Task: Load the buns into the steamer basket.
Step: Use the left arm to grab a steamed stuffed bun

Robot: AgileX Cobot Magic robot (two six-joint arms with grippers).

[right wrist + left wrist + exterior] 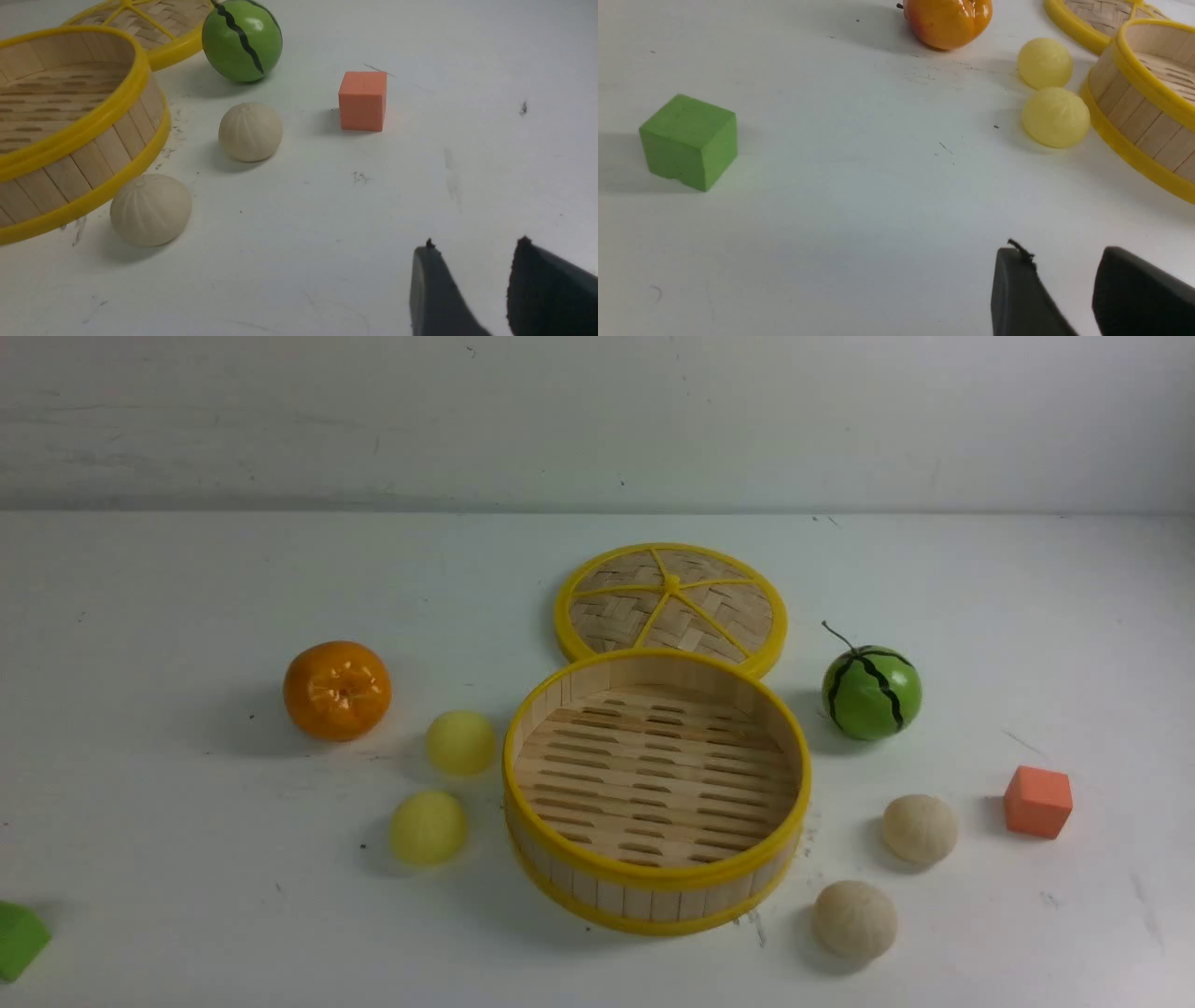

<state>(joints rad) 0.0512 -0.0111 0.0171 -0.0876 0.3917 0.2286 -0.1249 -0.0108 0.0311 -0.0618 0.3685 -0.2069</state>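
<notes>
scuffed table [187, 915], bamboo basket [653, 896] (yellow-rimmed)

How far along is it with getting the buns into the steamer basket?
Done: nothing yet. The steamer basket is empty, its lid off and lying behind it. In hand: nothing; the left tool and the right tool are open and hold nothing. Left: all four, the farther yellow bun and nearer yellow bun on the basket's left, the farther cream bun and nearer cream bun on its right.
</notes>
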